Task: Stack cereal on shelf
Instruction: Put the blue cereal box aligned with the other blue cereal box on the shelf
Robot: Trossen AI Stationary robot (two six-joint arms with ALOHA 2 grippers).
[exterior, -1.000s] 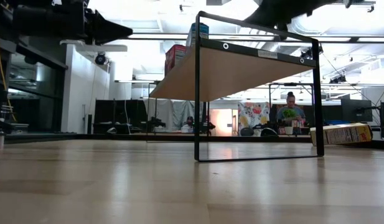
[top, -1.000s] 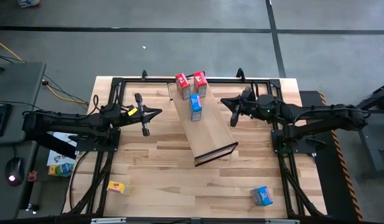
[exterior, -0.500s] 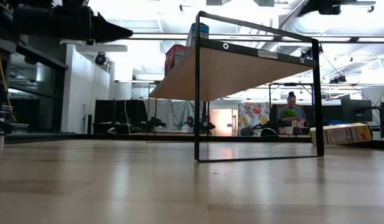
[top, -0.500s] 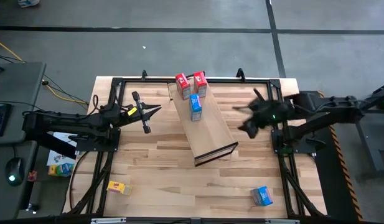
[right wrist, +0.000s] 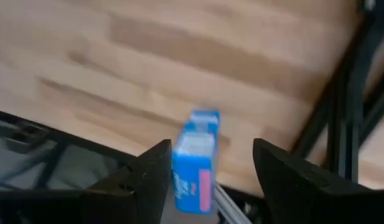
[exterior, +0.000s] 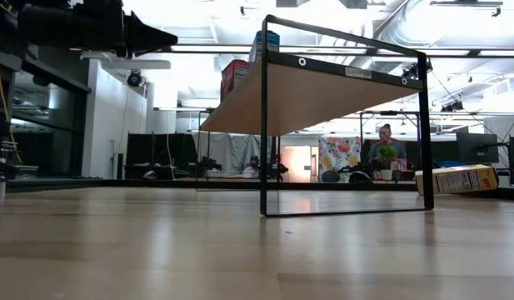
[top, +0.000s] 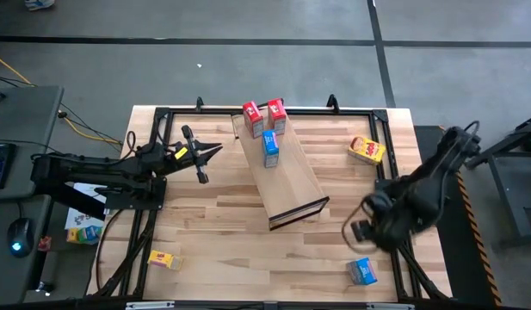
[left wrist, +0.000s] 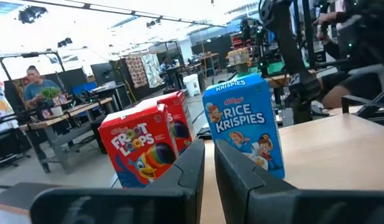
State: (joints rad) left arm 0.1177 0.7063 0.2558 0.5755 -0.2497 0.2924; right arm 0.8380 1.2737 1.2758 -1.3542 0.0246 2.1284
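High view: the shelf stands slantwise in the middle of the worktop, with three cereal boxes at its far end
On the shelf: two red boxes side by side at the far end and one blue box just in front of them, all upright
Off the shelf: a yellow box lies near the worktop's far right corner, another yellow box near the front left corner, a second blue box near the front right corner
Progress: by my judgement half done; three boxes placed, three left to fetch
Right tool: over the worktop's front right area, near the loose blue box; its wrist view shows the fingers set wide apart with that box between them but farther off, nothing held
Left tool: waits over the left side of the worktop, pointing at the shelf's far end, fingers nearly together and empty; its wrist view looks at the red boxes and the shelved blue one
Change since a second ago: the right arm has swung from beside the shelf's far end toward the front right corner, its tool going from narrow to wide; the yellow box at the far right, hidden under that arm before, now shows; left arm and shelved boxes are unchanged
Next, likely: a descent onto the loose blue box
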